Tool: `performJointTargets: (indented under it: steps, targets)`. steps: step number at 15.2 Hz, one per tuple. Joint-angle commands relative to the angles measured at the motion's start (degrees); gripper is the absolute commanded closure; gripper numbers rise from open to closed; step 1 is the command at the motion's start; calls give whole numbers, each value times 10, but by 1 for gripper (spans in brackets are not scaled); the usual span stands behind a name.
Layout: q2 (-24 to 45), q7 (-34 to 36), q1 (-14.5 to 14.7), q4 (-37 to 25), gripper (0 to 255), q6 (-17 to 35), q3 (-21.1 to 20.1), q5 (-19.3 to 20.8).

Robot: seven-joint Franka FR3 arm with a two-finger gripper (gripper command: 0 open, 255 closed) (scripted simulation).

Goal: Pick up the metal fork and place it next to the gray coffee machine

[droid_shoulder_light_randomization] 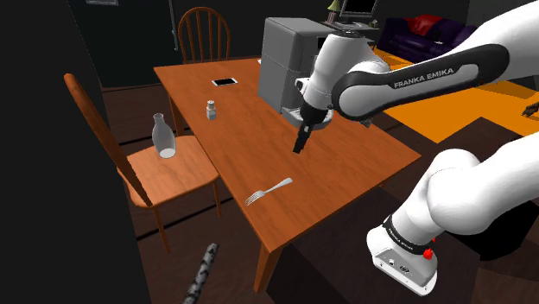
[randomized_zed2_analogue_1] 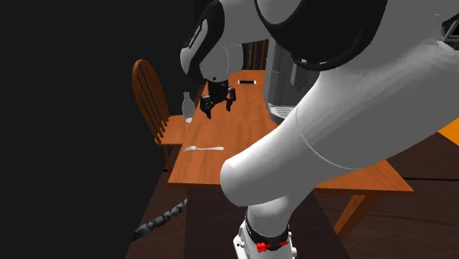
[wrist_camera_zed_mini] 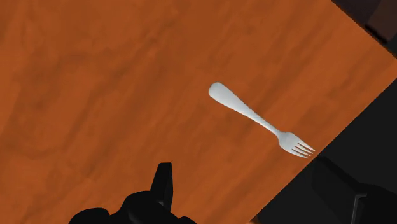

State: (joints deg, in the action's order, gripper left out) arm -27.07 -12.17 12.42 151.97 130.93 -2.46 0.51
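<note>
The silver fork (droid_shoulder_light_randomization: 268, 191) lies flat on the wooden table (droid_shoulder_light_randomization: 345, 164), close to its near corner in the shoulder view. My black gripper (droid_shoulder_light_randomization: 300, 142) hangs above the table between the fork and the gray coffee machine (droid_shoulder_light_randomization: 289, 60), which stands at the table's far end. In the second exterior view the gripper (randomized_zed2_analogue_1: 218, 104) is open and holds nothing, and the fork (randomized_zed2_analogue_1: 202, 148) lies below and in front of it. The wrist view has the fork (wrist_camera_zed_mini: 257, 118) ahead of one finger (wrist_camera_zed_mini: 164, 184), with its tines toward the table edge.
A white phone (droid_shoulder_light_randomization: 225, 82) and a small shaker (droid_shoulder_light_randomization: 210, 109) lie on the table's far half. A clear bottle (droid_shoulder_light_randomization: 162, 136) stands on the seat of a wooden chair (droid_shoulder_light_randomization: 168, 173) beside the table. A second chair (droid_shoulder_light_randomization: 204, 30) stands behind. A dark striped object (droid_shoulder_light_randomization: 200, 272) lies on the floor.
</note>
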Motion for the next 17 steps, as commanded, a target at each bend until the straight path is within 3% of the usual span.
performJointTargets:
  steps: [1,9,14,17]
  targets:
    - [35,-27,13,8,0,48,-2,1]
    - [186,-113,62,19,0,224,-24,11]
    - [292,-145,82,9,0,326,-42,48]
    - [316,-135,82,5,0,346,-40,63]
